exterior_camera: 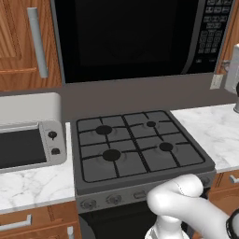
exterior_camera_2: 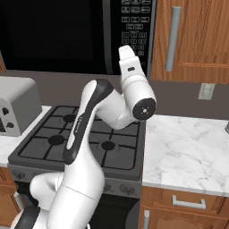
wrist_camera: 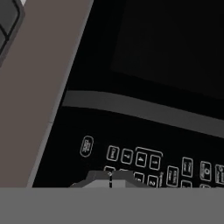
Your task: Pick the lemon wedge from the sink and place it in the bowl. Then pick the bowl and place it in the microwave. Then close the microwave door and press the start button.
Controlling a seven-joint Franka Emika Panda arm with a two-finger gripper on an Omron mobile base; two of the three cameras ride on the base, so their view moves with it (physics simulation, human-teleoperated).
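While my fingers (wrist_camera: 111, 177) sit pressed together and hold nothing, the microwave (exterior_camera_2: 67, 36) is right in front of them. Its door (exterior_camera: 126, 37) is shut, and its keypad (wrist_camera: 148, 164) is just past my tips.

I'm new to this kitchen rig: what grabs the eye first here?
The wide black microwave above the stove, its door closed. The white arm rears up over the burners, its end effector shut and right at the keypad. A silver toaster oven sits on the marble counter left of the stove.
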